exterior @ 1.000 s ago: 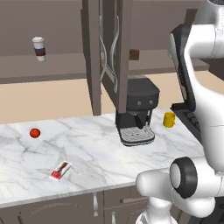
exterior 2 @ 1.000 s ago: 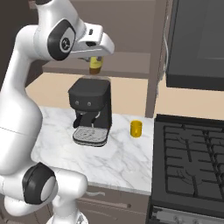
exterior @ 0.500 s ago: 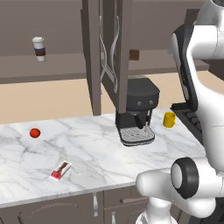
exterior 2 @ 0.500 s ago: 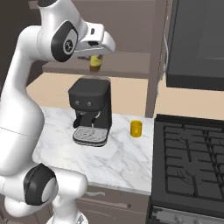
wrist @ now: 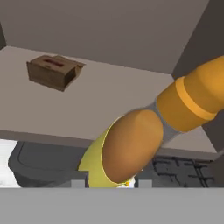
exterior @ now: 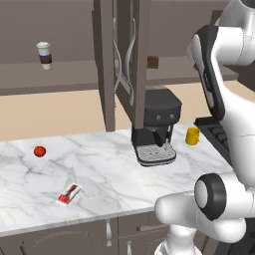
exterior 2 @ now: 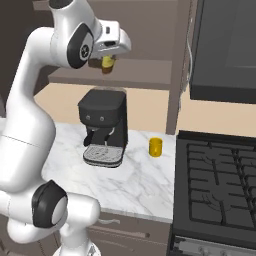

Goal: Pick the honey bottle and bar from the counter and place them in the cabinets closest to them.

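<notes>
Above the coffee machine, at the shelf's front edge: gripper clamped on the honey bottle, held in air, level with the open cabinet shelf. Seen from the hand, bottle long axis ran across the gripper's reach, cap end up toward 1 o'clock; shelf board lay dead ahead at 12, small brown box at 10. Probably needed a straight push inward, then a release. Bar left on the counter, well apart, low at 7 o'clock in left base view.
</notes>
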